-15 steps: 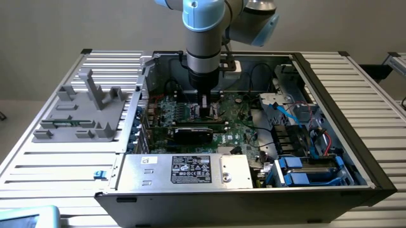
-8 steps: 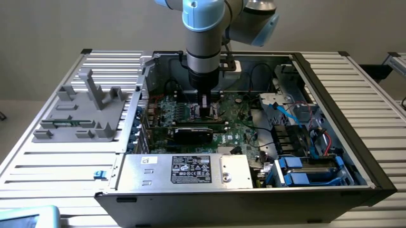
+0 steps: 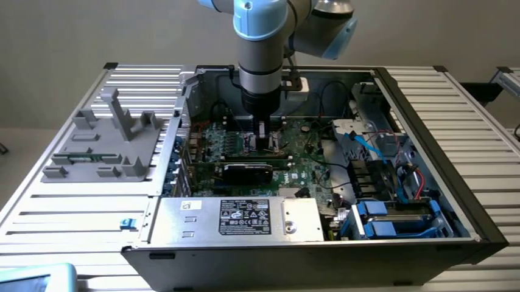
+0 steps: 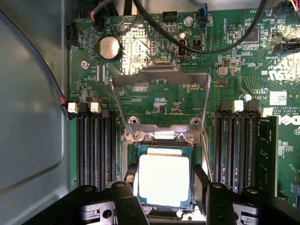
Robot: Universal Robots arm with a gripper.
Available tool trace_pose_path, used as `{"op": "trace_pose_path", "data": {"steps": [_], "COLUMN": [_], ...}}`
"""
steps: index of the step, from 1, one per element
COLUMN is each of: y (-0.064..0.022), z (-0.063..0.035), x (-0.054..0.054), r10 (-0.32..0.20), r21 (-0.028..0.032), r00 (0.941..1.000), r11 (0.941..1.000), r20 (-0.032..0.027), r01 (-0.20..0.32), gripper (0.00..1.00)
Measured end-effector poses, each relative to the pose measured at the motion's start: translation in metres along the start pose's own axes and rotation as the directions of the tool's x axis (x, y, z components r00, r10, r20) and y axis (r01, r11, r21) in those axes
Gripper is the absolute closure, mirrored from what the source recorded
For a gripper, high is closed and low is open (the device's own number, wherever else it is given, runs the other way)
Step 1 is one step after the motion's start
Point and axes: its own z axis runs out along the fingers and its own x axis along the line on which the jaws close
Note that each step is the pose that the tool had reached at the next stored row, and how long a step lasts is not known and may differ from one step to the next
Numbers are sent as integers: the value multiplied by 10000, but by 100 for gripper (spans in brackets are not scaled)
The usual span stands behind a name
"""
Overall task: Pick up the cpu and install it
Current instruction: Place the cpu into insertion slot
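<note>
You are looking down on the small flat square cpu with its shiny silver-grey metal top and thin darker rim. It is lying squarely over the opening of the dark square socket, inside the socket's metal frame. You cannot tell whether it is fully seated or riding just above the contacts.

The black two-fingered gripper is straddling the cpu. Its fingers are standing apart, one pressing against each opposite edge of the chip, so the claw is clamped on the cpu.

The socket's bare steel retaining plate is standing swung up and open beyond the chip. Rows of black memory slots are running along both sides of the socket on the green motherboard, and a round silver coin battery is sitting near the board's corner.

In the exterior view, the grey and light blue robot arm is reaching straight down into the open black computer case. It is hanging just behind the black rectangular card.
</note>
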Motion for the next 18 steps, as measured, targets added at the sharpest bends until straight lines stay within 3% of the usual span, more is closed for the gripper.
{"op": "trace_pose_path", "data": {"steps": [18], "y": [-3], "z": [6], "x": [2], "r10": [-1], "r21": [-1], "r00": [10000], "r11": [10000], "r20": [-1], "r01": [1], "gripper": [45]}}
